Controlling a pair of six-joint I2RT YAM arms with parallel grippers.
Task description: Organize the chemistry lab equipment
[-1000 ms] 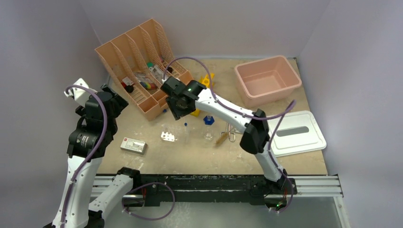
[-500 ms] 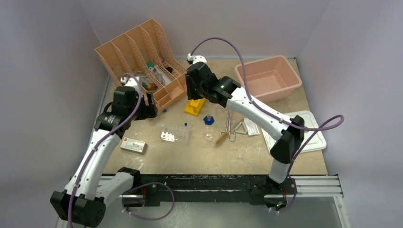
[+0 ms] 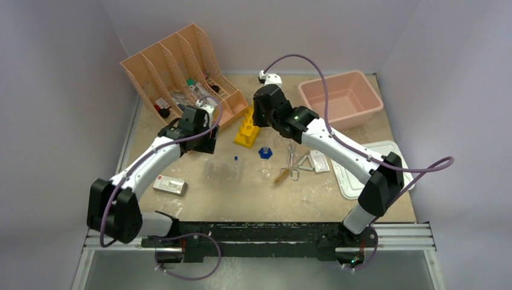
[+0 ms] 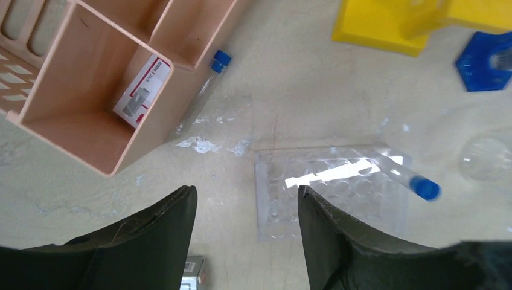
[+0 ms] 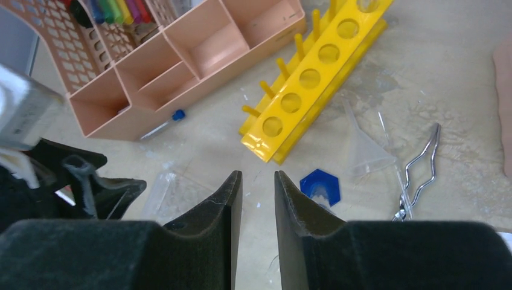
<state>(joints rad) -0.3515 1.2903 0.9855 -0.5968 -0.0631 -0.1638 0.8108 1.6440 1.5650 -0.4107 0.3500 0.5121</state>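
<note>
Fingers, left: spread wide, pinching nothing, above the table.
Nearest thing: a clear well plate lay just past the tips at 1 o'clock. A blue-capped tube rested on its right end, long axis 10 to 4 o'clock.
Second tube: farther off at 12 o'clock, against the peach organizer, long axis 1 to 7 o'clock.
Fingers, right: a narrow gap, nothing between them; the blue-based measuring cylinder was near at 1 o'clock.
Nearer arm: left, likely, for plate and tubes.
Containers: the organizer's near compartment held a white packet; the pink tub stood open, its lid apart.
</note>
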